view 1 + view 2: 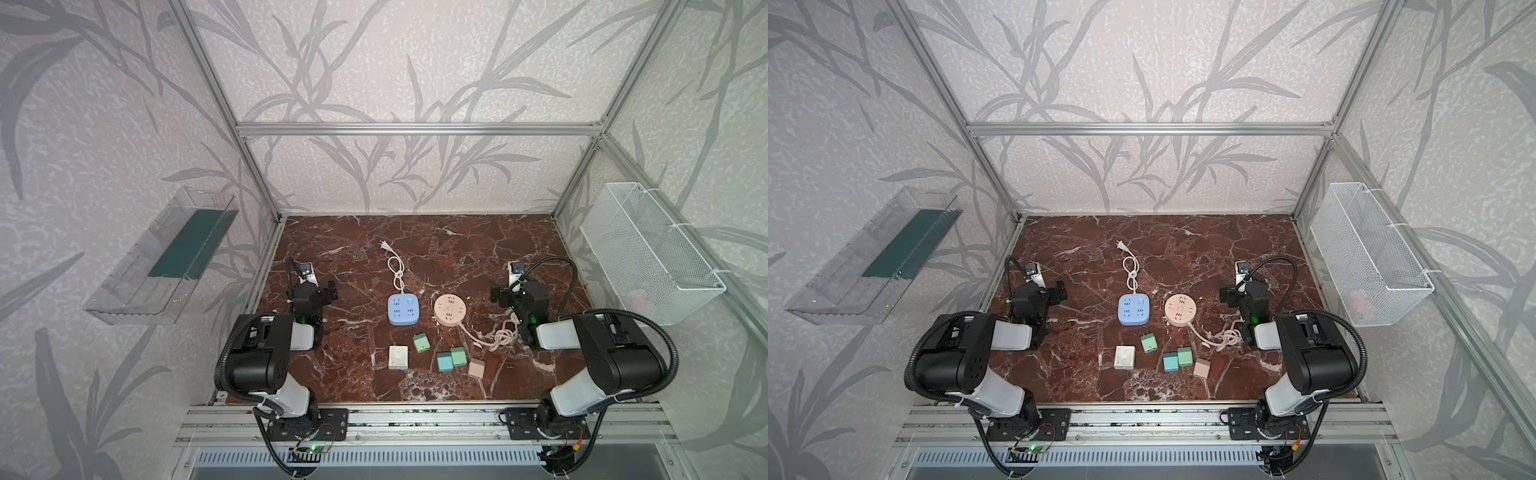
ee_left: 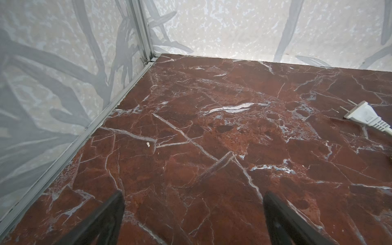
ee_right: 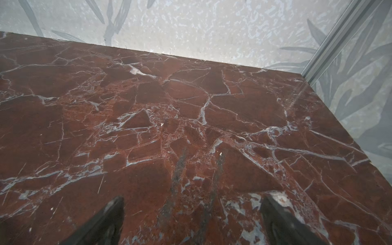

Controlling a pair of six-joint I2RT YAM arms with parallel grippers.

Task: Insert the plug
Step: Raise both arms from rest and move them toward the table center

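marble table | blue socket, pink socket — five cube plugs

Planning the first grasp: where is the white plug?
In both top views the white plug lies on the marble tabletop, slightly left of centre, beyond the blue socket block, at the far end of its looped white cord.
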